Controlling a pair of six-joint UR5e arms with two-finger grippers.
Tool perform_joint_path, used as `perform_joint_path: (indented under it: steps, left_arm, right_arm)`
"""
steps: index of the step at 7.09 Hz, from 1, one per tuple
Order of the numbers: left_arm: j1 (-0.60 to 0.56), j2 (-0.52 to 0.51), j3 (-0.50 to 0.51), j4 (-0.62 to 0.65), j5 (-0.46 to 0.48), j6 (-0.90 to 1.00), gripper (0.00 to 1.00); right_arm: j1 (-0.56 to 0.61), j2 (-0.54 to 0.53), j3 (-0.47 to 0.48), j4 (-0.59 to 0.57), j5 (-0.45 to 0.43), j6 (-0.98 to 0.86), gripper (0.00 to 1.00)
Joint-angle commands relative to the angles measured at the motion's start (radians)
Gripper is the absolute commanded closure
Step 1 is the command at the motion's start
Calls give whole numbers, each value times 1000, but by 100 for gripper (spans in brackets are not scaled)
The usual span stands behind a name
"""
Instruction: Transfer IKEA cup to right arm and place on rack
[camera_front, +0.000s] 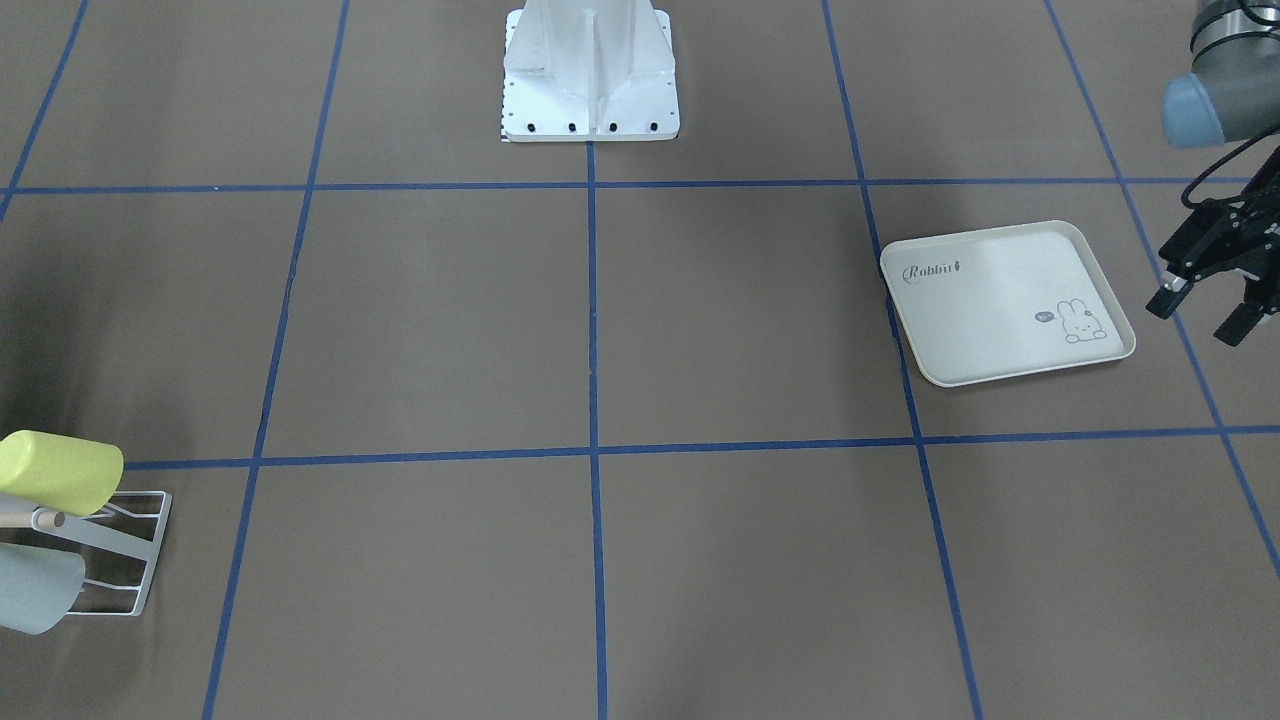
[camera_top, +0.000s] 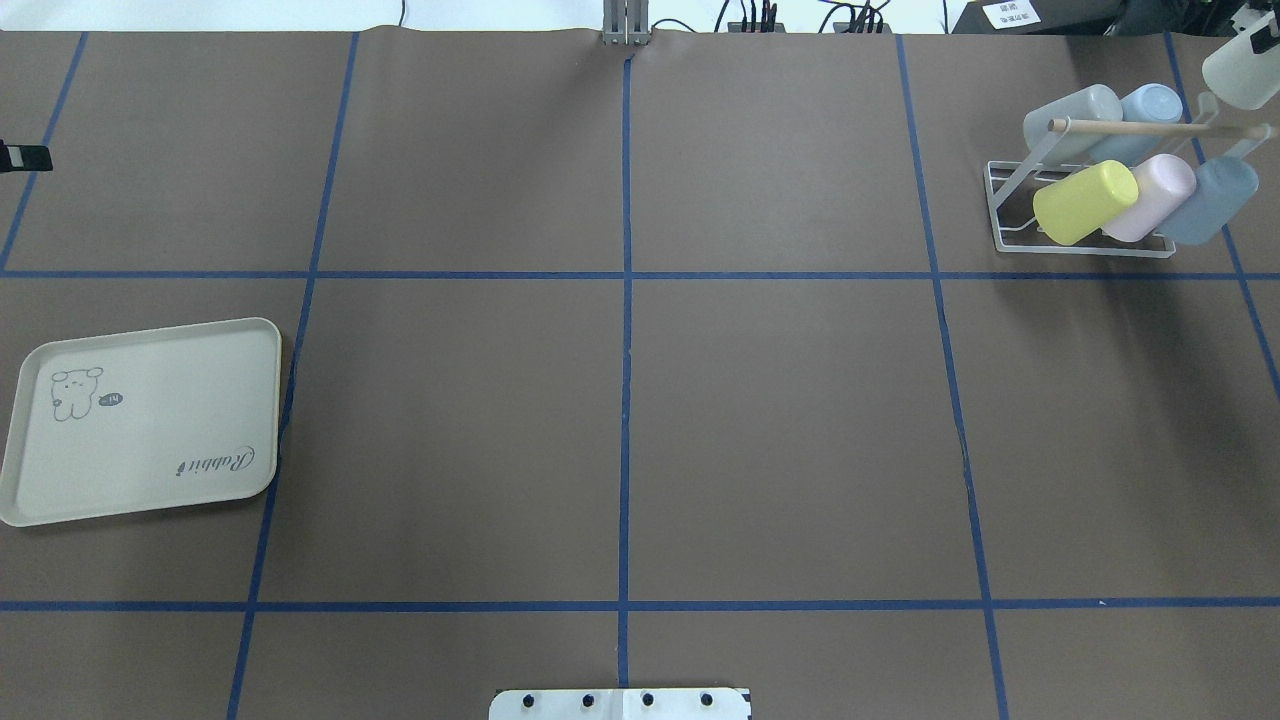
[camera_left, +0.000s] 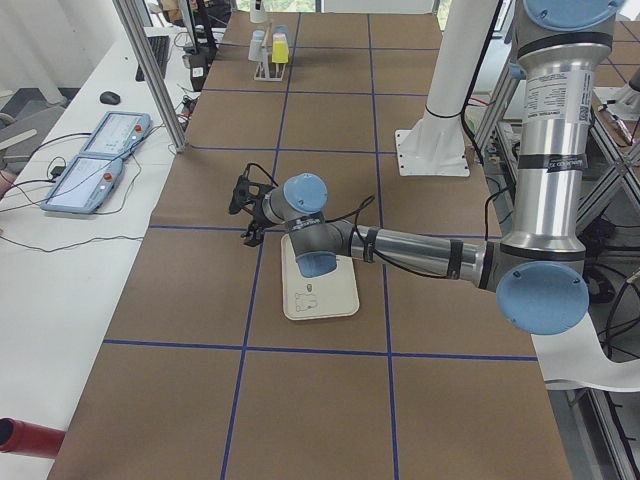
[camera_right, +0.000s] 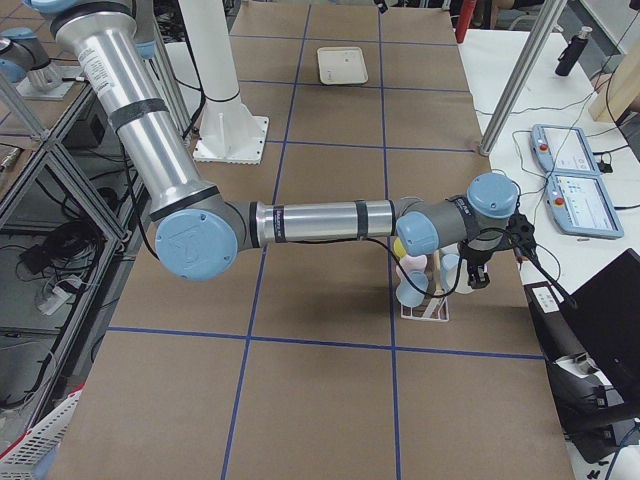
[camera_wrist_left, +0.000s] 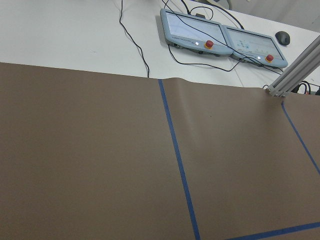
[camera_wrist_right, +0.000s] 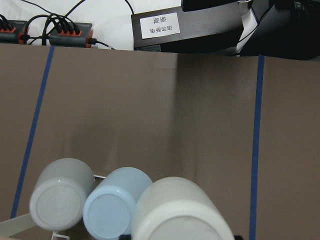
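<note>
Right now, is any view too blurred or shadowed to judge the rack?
Right wrist view: the white cup sits soft and cropped at the bottom edge. Overhead view: sharp, evenly lit, the rack casting a faint shadow. Front-facing view: rack cut off at the left edge.

The middle of the desk (camera_top: 620, 420) lies open from the tray (camera_top: 140, 420) at the overhead view's left edge to the rack (camera_top: 1010, 215) at upper right. Five cups (camera_top: 1085, 200) crowd the rack's prongs under its dowel (camera_top: 1140, 127). A held pale cup (camera_top: 1240, 70) hangs near the dowel's right end.
</note>
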Motion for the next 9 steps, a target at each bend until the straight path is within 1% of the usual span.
perform_joint_path:
  steps: [1,4,8,9]
  left_arm:
    - [0,3,0,-2,2,0,0]
    - [3,2,0,-2,2,0,0]
    - [3,2,0,-2,4,0,0]
    - [3,2,0,-2,4,0,0]
  right_arm:
    - [-22,0,-11,0,-3,4,81]
    - [-25,-6,-23,2,-8,-2,81]
    - [-41,-1,-33,3,-36,2,81]
    - [-48,0,-33,3,-54,2,81]
